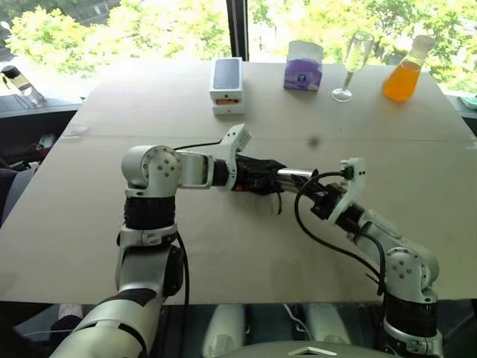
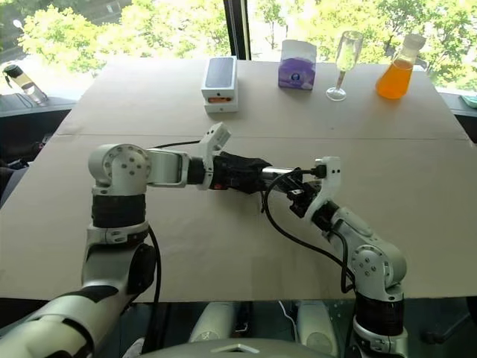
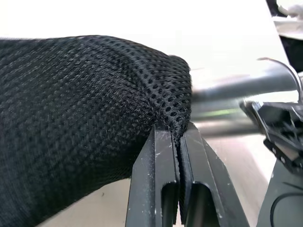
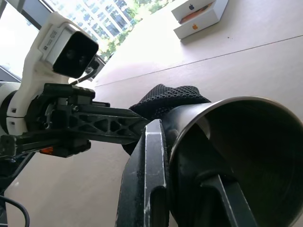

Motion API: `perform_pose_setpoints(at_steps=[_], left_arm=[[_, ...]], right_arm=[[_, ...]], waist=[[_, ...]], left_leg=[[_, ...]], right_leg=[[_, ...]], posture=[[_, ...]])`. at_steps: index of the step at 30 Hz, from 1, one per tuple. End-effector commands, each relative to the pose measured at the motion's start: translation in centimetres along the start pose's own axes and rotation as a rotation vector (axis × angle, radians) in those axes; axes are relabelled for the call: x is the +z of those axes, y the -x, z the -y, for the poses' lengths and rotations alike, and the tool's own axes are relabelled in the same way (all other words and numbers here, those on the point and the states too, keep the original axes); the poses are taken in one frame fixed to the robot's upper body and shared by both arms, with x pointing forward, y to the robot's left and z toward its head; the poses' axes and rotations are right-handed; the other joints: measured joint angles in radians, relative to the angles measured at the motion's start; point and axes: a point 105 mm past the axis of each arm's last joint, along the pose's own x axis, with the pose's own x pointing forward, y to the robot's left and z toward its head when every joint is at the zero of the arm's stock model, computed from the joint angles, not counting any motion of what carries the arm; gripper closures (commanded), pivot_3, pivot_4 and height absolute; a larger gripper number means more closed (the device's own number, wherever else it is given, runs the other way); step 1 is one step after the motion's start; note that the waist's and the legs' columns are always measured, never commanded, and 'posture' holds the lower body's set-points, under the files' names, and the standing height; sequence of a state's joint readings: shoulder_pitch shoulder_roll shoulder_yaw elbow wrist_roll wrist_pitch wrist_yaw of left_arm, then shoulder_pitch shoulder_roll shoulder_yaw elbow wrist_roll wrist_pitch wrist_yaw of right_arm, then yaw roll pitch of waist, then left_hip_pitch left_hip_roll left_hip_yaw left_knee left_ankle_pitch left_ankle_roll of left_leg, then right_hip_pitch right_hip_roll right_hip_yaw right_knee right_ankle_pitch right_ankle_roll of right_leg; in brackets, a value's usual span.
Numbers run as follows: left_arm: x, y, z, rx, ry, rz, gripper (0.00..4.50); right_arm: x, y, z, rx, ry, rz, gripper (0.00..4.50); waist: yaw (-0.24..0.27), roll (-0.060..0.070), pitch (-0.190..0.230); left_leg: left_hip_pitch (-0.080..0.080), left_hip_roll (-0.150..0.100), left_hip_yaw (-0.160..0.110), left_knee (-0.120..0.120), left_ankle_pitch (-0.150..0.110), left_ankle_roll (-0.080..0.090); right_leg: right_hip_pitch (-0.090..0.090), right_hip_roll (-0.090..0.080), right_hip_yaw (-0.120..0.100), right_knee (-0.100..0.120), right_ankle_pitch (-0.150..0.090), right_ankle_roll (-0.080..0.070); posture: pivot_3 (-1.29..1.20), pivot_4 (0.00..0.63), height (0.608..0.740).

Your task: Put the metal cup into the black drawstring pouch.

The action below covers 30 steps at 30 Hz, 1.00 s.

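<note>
The black drawstring pouch (image 1: pixel 257 177) hangs above the middle of the table, a soft mesh bag (image 3: pixel 85 109). My left gripper (image 3: pixel 180 130) is shut on the edge of its mouth. The metal cup (image 1: pixel 294 176) lies level, its base end at or just inside the pouch mouth; how deep it reaches is hidden. My right gripper (image 1: pixel 317 195) is shut on the cup's rim (image 4: pixel 246 142), one finger outside (image 4: pixel 151 165) and one inside the cup. The two grippers face each other, close together.
Along the table's far edge stand a white phone box (image 1: pixel 226 83), a purple tissue box (image 1: pixel 303 66), a tall glass flute (image 1: pixel 353 63) and a flask of orange liquid (image 1: pixel 405 71). A bottle (image 1: pixel 21 83) sits on the far left ledge.
</note>
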<state>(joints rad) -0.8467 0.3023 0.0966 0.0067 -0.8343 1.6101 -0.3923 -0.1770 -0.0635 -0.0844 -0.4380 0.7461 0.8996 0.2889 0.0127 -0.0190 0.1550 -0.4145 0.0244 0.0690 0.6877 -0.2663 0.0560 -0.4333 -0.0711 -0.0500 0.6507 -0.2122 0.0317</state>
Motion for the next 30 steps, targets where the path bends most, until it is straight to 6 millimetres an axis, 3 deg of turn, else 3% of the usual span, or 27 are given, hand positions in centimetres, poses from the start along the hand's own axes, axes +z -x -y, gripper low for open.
perform_pose_setpoints(at_steps=[1,10,13,21,30], left_arm=[[1.0,-0.2,4.2,-0.171,-0.121,-0.006,4.5],[1.7,-0.3,4.1,-0.172,-0.088,0.044,4.5],[2.1,-0.4,3.3,-0.2,0.021,0.133,4.5],[1.9,1.0,0.3,-0.159,0.198,0.244,4.5],[2.6,1.0,0.8,-0.261,0.296,0.291,4.5]], right_arm=[[-0.7,-0.5,-0.7,0.025,0.009,-0.039,4.49],[0.0,-0.4,-1.9,0.116,-0.057,0.005,4.49],[1.2,-0.1,-2.5,0.17,-0.167,0.079,4.49],[1.9,0.4,-1.4,0.167,-0.397,0.16,4.49],[2.2,-0.7,-2.8,0.258,-0.471,0.165,4.49]], waist=[[-0.002,0.001,0.0],[-0.02,0.001,0.0],[-0.019,0.001,0.0],[-0.027,0.001,0.0],[-0.024,0.001,0.0]], left_leg=[[0.0,0.0,0.0,0.0,0.0,0.0],[0.001,0.0,0.001,-0.001,0.0,0.0],[0.0,0.0,0.001,-0.001,0.0,0.0],[0.001,0.0,0.001,-0.001,0.0,0.0],[0.0,0.0,0.001,-0.001,0.0,0.0]], right_leg=[[0.0,0.0,0.0,0.0,0.0,0.0],[0.0,0.001,0.004,0.0,0.0,0.0],[0.0,0.0,0.004,0.0,0.0,0.0],[0.0,0.001,0.005,0.0,0.0,0.0],[0.0,0.0,0.005,-0.001,0.0,0.0]], posture=[[0.0,0.15,0.737],[0.0,0.15,0.737],[0.0,0.15,0.737],[0.0,0.15,0.737],[0.0,0.15,0.737]])
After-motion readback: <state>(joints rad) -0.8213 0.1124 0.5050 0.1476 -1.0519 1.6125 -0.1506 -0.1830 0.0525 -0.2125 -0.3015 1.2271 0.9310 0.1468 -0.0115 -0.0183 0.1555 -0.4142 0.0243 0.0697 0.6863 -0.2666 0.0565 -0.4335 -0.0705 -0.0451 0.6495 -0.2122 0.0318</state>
